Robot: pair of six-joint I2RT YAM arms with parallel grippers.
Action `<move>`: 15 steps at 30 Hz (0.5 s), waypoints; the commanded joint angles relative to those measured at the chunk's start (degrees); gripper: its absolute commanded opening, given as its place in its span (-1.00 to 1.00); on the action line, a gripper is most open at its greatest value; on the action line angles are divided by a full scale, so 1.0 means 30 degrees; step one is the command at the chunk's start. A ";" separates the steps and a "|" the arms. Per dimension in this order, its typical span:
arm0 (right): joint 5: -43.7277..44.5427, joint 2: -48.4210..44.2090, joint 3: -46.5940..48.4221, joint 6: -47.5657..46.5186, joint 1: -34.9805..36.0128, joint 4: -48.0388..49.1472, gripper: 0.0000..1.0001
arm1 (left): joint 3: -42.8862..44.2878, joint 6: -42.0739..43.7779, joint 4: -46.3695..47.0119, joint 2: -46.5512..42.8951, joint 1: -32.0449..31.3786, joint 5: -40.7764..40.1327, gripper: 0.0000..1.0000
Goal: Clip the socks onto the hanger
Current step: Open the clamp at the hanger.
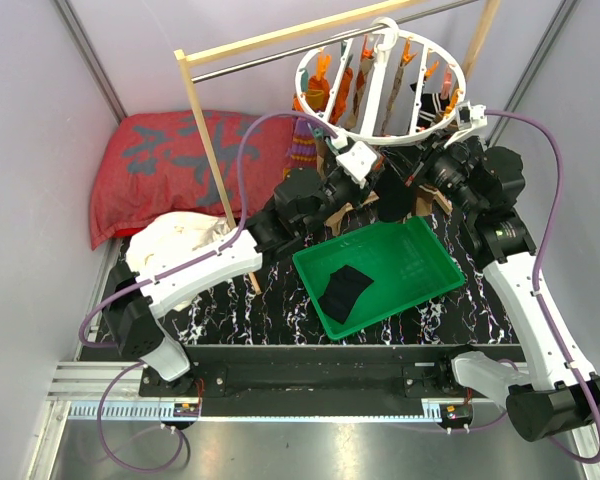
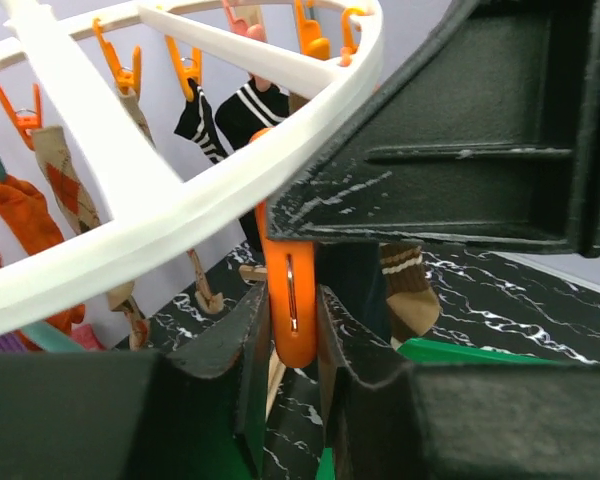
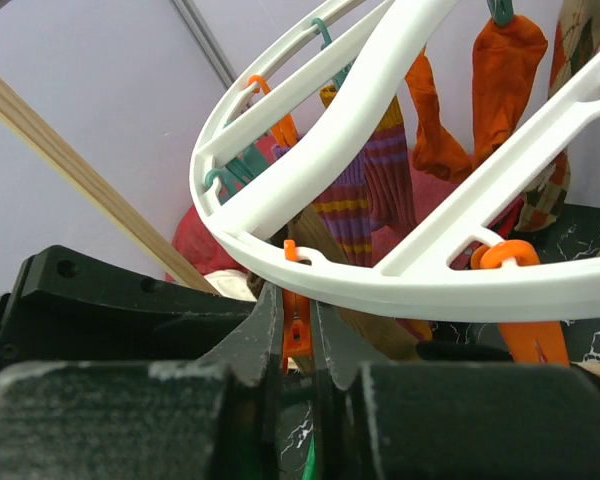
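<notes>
Presently, on my left wrist feed, the left gripper [image 2: 293,350] has its fingers [image 2: 242,350] pressed in on an orange clip [image 2: 293,295], one finger on each flank. That clip hangs from the rim of the hanger [image 2: 180,215]. On the right wrist feed I find the right gripper [image 3: 296,345] likewise closed, pinching the same orange clip [image 3: 296,335] just under the white ring. I cannot tell whether the clip's mouth is spread.

Socks noted hanging from clips around the ring:
- a brown argyle sock [image 2: 65,175]
- a black sock with white stripes [image 2: 235,110]
- a brown-and-cream striped sock [image 2: 405,290]
- an orange sock [image 3: 500,60]
- a purple-and-orange striped sock [image 3: 365,190]

From overhead, I see the hanger hooked on the metal rod [image 1: 260,62] of a pale wooden frame [image 1: 205,130], above the far right part of the table [image 1: 230,300]. Both arms reach up to the ring's near side, the left arm at its left and the right arm at its right.

A green tray [image 1: 400,265] sits on the table between the arms, toward the near edge. One dark sock [image 1: 342,290] lies flat in its near left part. A red patterned pillow [image 1: 160,160] fills the far left corner, with a white cloth [image 1: 180,235] just in front of it by the left edge.
</notes>
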 commanded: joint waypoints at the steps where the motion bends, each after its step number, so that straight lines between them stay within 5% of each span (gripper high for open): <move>1: 0.0085 -0.0224 -0.0011 0.0141 0.0036 0.1398 -0.79 | 0.0226 0.0009 -0.0424 -0.0514 -0.0337 0.0212 -0.13; 6: 0.0232 -0.0282 -0.0274 0.0141 0.0065 0.1427 -0.78 | -0.1706 -0.0429 -0.0130 -0.2125 -0.0337 0.0007 0.28; 15: 0.0408 -0.0312 -0.0684 0.0170 0.0036 0.1545 -0.78 | -0.6687 -0.3589 -0.3232 -0.5233 -0.1564 -0.1367 0.39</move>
